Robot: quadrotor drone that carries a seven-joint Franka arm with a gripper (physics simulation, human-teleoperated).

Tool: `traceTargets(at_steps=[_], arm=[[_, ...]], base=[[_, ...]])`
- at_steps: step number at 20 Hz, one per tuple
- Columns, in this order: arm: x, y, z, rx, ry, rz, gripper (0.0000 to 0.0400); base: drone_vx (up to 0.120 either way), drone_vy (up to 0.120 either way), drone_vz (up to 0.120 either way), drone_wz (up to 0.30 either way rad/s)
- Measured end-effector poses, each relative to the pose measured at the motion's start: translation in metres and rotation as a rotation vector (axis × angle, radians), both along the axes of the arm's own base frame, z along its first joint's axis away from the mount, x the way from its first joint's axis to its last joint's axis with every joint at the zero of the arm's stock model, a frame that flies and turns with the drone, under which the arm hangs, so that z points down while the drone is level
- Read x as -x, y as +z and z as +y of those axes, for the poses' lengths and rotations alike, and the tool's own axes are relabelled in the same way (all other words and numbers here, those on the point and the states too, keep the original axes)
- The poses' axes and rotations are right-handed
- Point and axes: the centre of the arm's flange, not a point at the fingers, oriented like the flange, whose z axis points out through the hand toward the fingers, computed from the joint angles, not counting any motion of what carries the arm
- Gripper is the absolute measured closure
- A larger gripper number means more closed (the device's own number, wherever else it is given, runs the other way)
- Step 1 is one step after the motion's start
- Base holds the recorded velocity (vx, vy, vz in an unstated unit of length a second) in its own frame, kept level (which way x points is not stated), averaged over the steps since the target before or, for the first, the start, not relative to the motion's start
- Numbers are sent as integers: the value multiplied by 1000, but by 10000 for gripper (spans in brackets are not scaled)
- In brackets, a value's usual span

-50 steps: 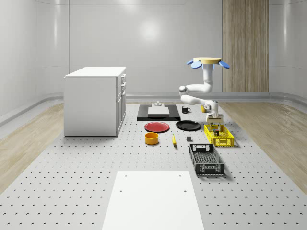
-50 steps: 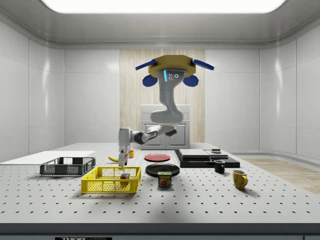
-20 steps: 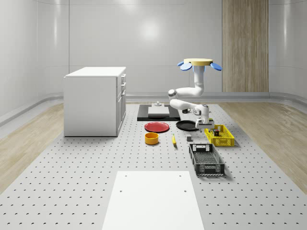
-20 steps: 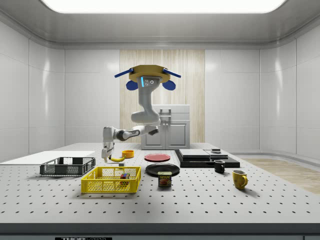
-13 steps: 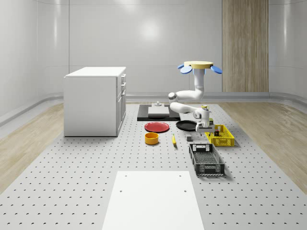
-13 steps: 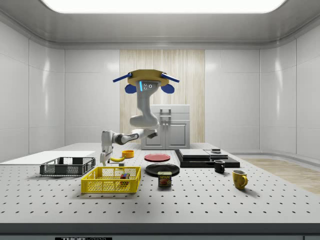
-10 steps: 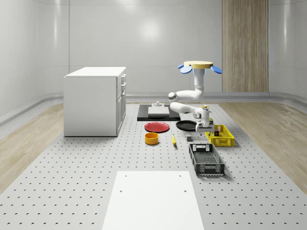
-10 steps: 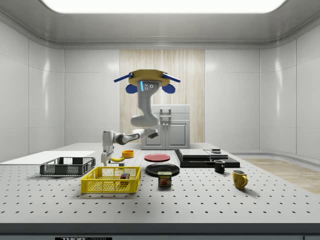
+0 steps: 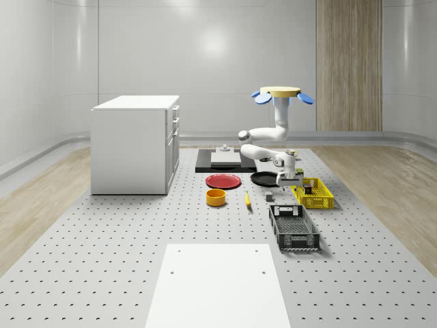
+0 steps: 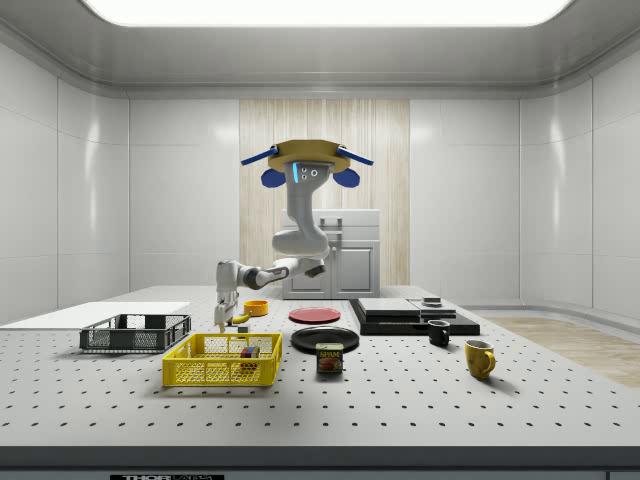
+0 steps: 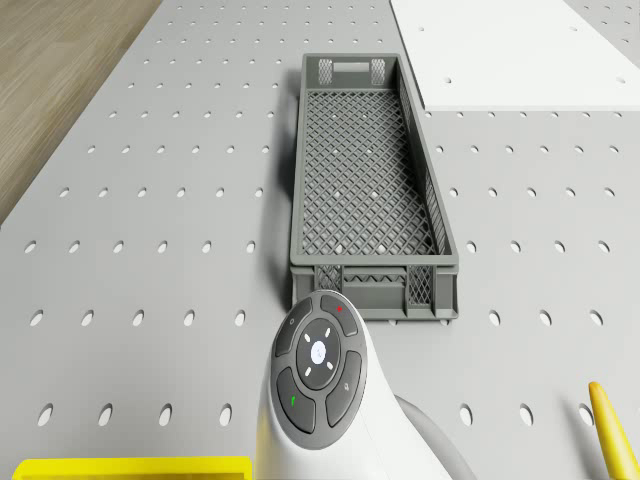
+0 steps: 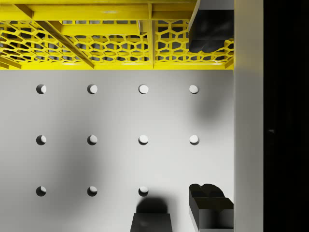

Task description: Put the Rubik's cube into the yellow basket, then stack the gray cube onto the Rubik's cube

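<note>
Looking across the whole-scene view, you find the small gray cube (image 9: 269,197) on the holed table (image 9: 102,273). Next comes the gripper (image 9: 290,181), its fingers (image 12: 211,30) spread apart and holding nothing, low over bare table just beside the lattice wall of the yellow basket (image 9: 315,203). The Rubik's cube (image 10: 246,352) lies inside that basket. The drone (image 9: 280,93) hovers high near the black plate (image 9: 263,180).

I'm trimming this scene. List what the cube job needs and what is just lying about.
Job:
Rubik's cube, in the yellow basket
gray cube, on the table
gripper, open, beside the basket
drone, hovering over the table

Lying about:
black crate
red plate
orange bowl
banana
yellow mug
</note>
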Motion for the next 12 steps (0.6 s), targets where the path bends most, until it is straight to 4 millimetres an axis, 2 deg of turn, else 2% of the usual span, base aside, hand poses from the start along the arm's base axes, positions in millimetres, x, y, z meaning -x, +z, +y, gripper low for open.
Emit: traceTargets(at_steps=[2,6,12], arm=[[0,0,0,0,0,0,0],[0,0,0,0,0,0,0],[0,0,0,0,0,0,0]], base=[[0,-120,0,0],[0,-120,-110,0],[0,-120,0,0]])
